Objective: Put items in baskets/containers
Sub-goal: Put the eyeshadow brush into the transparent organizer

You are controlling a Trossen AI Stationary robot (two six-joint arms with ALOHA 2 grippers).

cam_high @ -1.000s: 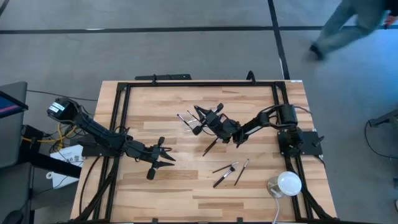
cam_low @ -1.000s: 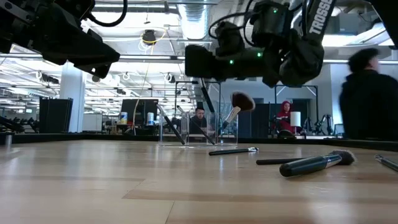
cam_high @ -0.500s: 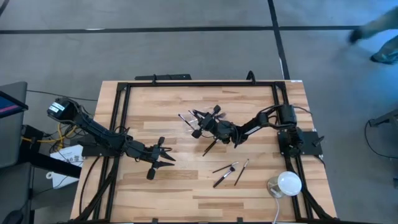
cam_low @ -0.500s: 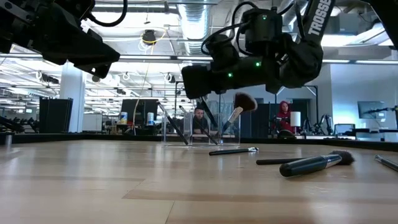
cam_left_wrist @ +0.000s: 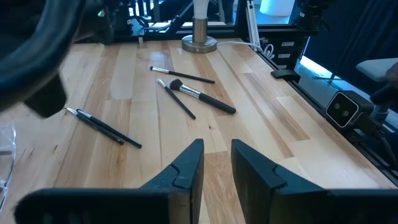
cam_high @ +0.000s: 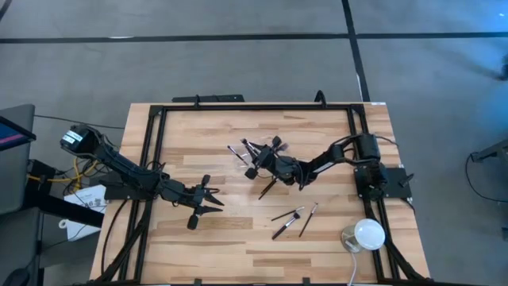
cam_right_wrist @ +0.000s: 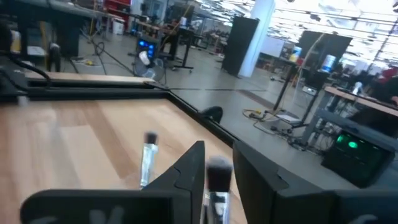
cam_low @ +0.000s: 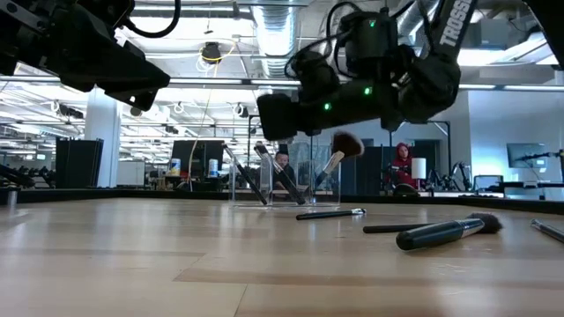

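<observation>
The right pincer (cam_high: 255,157) half hides the clear container (cam_low: 284,182); its grip is unclear. Beside it lie five brushes (cam_high: 286,214). Farther off, the left pincer (cam_high: 213,199) is parted, empty.

Arms: two, dark, jointed, with black cables looped along them.
Right arm (cam_low: 388,62): green lights glowing; white lettering, seemingly "TROSSE".
Left arm (cam_high: 127,176): white label near its base.
Fingers (cam_left_wrist: 186,171): dark, angular, wedge-shaped.
</observation>
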